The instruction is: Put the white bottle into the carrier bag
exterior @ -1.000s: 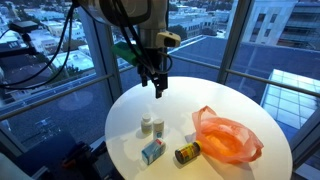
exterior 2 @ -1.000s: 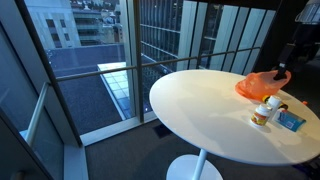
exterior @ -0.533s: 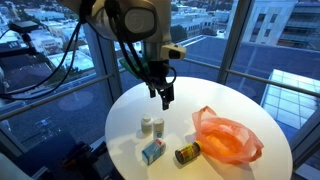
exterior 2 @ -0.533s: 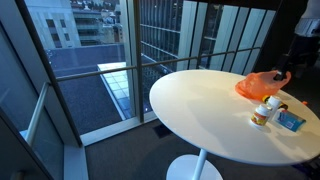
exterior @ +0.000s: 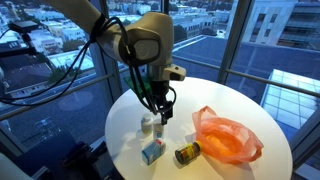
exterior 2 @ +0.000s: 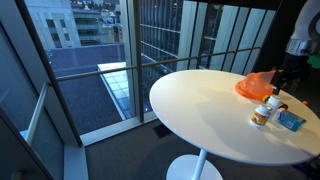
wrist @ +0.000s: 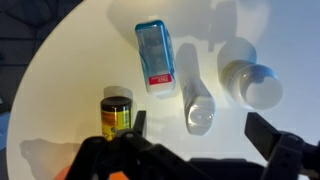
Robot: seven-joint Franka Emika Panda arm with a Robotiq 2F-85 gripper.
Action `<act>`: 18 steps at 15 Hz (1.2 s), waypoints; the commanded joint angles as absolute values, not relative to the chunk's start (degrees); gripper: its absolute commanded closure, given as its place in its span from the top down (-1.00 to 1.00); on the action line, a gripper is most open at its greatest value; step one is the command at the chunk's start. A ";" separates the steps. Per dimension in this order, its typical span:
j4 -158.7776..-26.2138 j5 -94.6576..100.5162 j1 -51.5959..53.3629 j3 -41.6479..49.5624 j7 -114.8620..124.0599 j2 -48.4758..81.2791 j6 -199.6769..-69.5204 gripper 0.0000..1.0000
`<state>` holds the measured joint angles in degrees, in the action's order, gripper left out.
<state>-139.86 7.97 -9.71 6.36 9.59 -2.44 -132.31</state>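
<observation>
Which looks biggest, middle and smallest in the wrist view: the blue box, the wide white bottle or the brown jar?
1. Blue box and wide white bottle: too alike to rank.
2. Brown jar: clearly smallest.

Cool daylight through the windows (exterior: 255,40), soft shadows on the white tabletop (wrist: 80,60), dim blurred tool (wrist: 195,150) in wrist view.

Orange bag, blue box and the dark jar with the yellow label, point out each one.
orange bag (exterior: 228,140): an exterior view, middle of the crumpled plastic.
blue box (wrist: 155,52): wrist view, centre of its top face.
dark jar (wrist: 116,115): wrist view, on its yellow label.
</observation>
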 commanded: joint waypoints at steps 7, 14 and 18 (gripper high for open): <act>-140.56 7.13 -9.10 7.27 9.53 2.83 -140.34 0.48; -139.85 6.25 -9.14 7.56 9.06 4.26 -141.34 -0.64; -138.35 5.02 -9.55 8.27 8.99 2.98 -140.13 -0.78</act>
